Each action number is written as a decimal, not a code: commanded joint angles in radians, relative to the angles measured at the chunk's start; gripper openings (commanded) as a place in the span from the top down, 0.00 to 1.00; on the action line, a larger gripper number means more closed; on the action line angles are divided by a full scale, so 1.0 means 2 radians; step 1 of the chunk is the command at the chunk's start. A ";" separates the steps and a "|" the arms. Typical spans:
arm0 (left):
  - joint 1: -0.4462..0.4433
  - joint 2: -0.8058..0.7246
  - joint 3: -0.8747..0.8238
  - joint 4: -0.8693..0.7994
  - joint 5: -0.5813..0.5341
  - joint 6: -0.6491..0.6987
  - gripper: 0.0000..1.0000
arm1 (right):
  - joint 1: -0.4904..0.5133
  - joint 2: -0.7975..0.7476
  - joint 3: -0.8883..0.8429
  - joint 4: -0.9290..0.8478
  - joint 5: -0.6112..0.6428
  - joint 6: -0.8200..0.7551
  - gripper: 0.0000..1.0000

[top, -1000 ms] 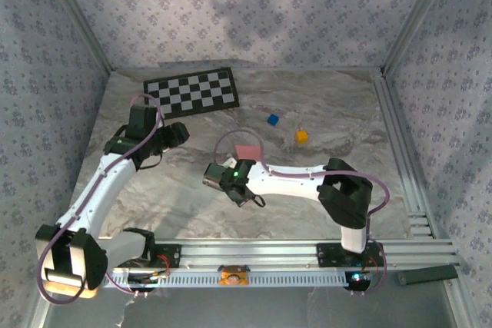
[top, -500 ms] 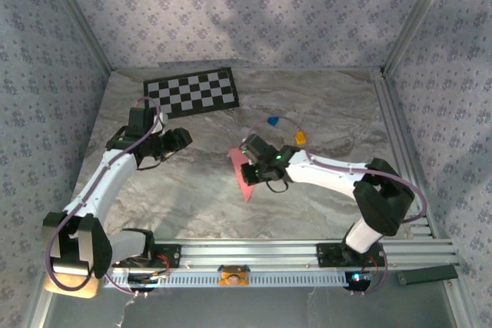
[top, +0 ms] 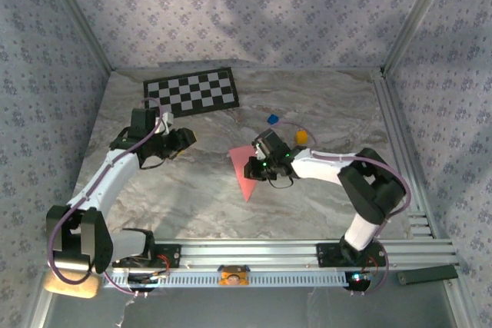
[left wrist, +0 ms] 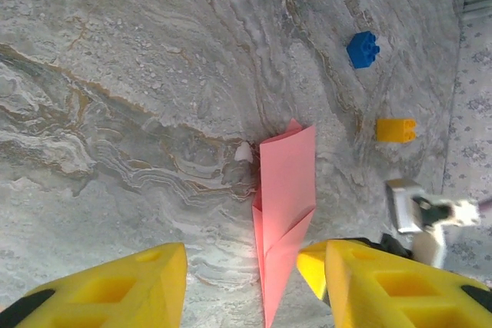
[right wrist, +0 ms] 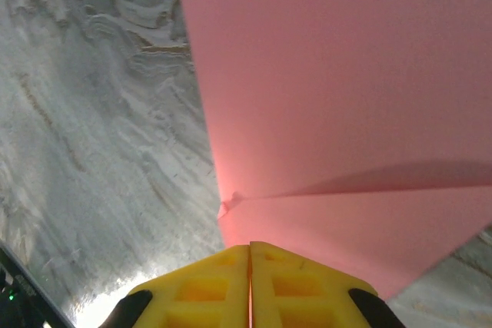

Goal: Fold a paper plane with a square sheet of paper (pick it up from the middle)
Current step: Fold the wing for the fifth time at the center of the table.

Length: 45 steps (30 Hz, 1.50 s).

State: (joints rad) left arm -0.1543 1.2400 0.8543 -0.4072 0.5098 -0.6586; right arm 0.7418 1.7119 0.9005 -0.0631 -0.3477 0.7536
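The right gripper [right wrist: 250, 246] is closed tight, and its two yellow fingers [right wrist: 201, 280] meet along a thin seam. The tips sit on the plane [right wrist: 330, 74] near one edge, just below a crease that runs across the pink paper. I cannot tell whether any paper is nipped in the seam. A soft shadow lies along that crease.

From the top camera, the plane lies flat about mid-table [top: 330, 105]. It is a long pink triangle with its sharp tip toward the arms' bases and its broad end toward the far wall. The right gripper meets it from its right side, with the arm stretched leftward across the marbled top.

The left gripper [left wrist: 252, 260] stands part open, its fingers well apart, and has hold of nothing. In its wrist view, the plane's tip shows in the gap between the fingers, on the table beyond them. From the top camera, this gripper is well to the left of the plane and points toward it.

A yellow block [top: 301, 137] lies near the right arm, on its far side. A blue block [top: 272, 119] lies a little farther back, and the two do not touch. A checkerboard [top: 192, 91] lies flat at the far left of the table by the back wall, well apart from the rest.
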 commanded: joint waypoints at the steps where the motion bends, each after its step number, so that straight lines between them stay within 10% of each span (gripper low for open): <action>1: 0.002 -0.003 0.001 0.014 0.015 0.005 0.51 | -0.003 0.027 0.016 0.019 -0.028 0.020 0.91; 26: -0.113 0.140 0.026 0.113 0.077 -0.051 0.82 | 0.040 0.057 -0.045 0.108 0.065 0.285 0.93; 45: -0.156 0.270 0.113 0.092 0.077 -0.048 0.90 | -0.002 -0.093 -0.092 0.070 0.108 0.153 0.82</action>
State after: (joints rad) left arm -0.4587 1.7554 1.0447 -0.2001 0.6430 -0.7696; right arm 0.7765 1.5398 0.7612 0.1234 -0.1307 1.1149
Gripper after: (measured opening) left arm 0.098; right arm 0.177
